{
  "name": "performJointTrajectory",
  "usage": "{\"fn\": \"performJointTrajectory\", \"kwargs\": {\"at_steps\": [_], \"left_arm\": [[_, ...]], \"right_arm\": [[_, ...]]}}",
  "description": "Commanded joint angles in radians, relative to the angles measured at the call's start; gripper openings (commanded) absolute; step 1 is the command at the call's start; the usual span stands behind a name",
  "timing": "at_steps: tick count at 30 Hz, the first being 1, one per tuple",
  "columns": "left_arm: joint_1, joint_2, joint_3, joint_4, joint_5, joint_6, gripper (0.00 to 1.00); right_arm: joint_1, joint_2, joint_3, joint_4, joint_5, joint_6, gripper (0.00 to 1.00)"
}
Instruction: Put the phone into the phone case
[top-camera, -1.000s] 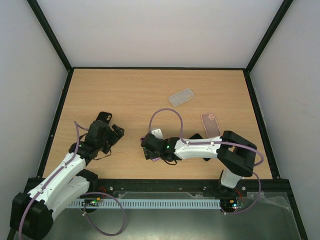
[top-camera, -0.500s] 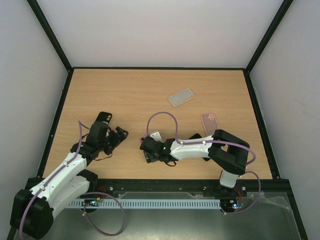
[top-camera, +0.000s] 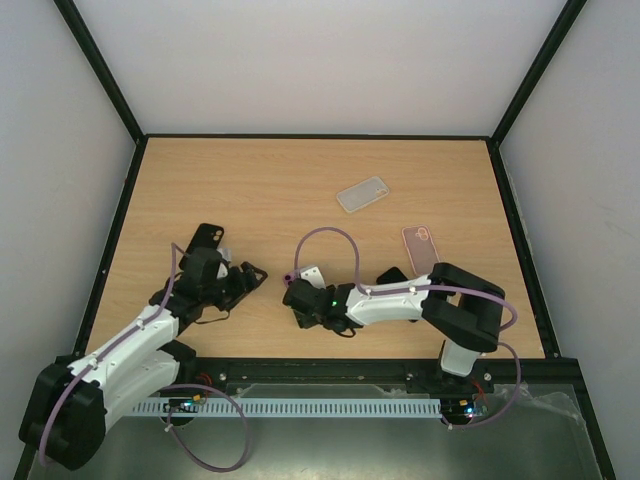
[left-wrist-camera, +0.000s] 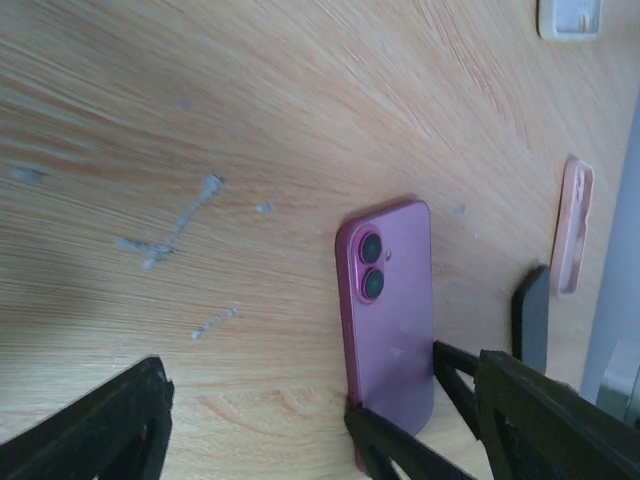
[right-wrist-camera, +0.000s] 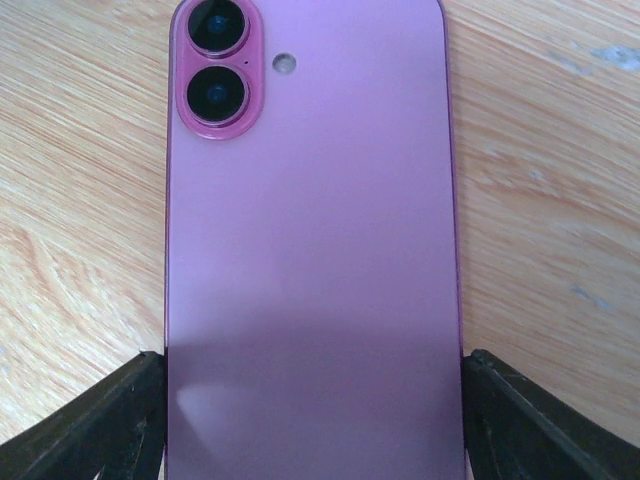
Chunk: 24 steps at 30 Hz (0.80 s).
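— Where is the phone (right-wrist-camera: 310, 250)?

— Flat on the wooden worktop (top-camera: 250, 180), near the front edge and about midway across, back side up. It is magenta-pink. Two camera lenses sit one above the other in a corner, with a small flash dot beside them.

— And the right jaws?

— Closed on it. In the right wrist view its black fingers (right-wrist-camera: 95, 425) meet the two long edges at the end away from the lenses. The left wrist view agrees: they flank that same end, and the phone rests on the wood, not lifted.

— The left jaws?

— Spread wide, holding nothing. They hang low over the worktop just left of the phone and point towards it. Its fingers (left-wrist-camera: 100, 430) show at the bottom corners of the left wrist view, with wood and the phone between them.

— Where are the cases?

— The pink phone case (top-camera: 421, 247) lies flat to the right of the phone and a little farther back, well apart from it, with its camera cutout at the far end. The clear phone case (top-camera: 362, 194) lies farther back again, near the middle of the worktop, turned at an angle.

— Can you see the phone from above?

— Barely; the right wrist covers nearly all of it.
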<state>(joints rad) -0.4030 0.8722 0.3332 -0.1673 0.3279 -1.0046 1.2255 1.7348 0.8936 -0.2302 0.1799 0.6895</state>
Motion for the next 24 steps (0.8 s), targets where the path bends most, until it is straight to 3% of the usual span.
{"fn": "performJointTrajectory", "kwargs": {"at_steps": [1,5,11,18,24], "left_arm": [[-0.054,0.017,-0.041,0.129,0.045,-0.018,0.77],[-0.098,0.085,-0.04,0.207,0.061,-0.03,0.68],[-0.223,0.201,-0.054,0.361,0.014,-0.097,0.68],[-0.267,0.334,-0.042,0.437,-0.001,-0.13,0.66],[-0.31,0.378,-0.034,0.465,-0.029,-0.17,0.53]], "right_arm": [[0.006,-0.07,-0.094,0.072,0.013,0.013,0.69],[0.006,-0.113,-0.139,0.141,-0.009,0.035,0.65],[0.006,-0.154,-0.203,0.266,-0.072,0.063,0.62],[0.005,-0.189,-0.286,0.416,-0.134,0.109,0.61],[0.005,-0.205,-0.31,0.477,-0.158,0.126,0.6]]}}
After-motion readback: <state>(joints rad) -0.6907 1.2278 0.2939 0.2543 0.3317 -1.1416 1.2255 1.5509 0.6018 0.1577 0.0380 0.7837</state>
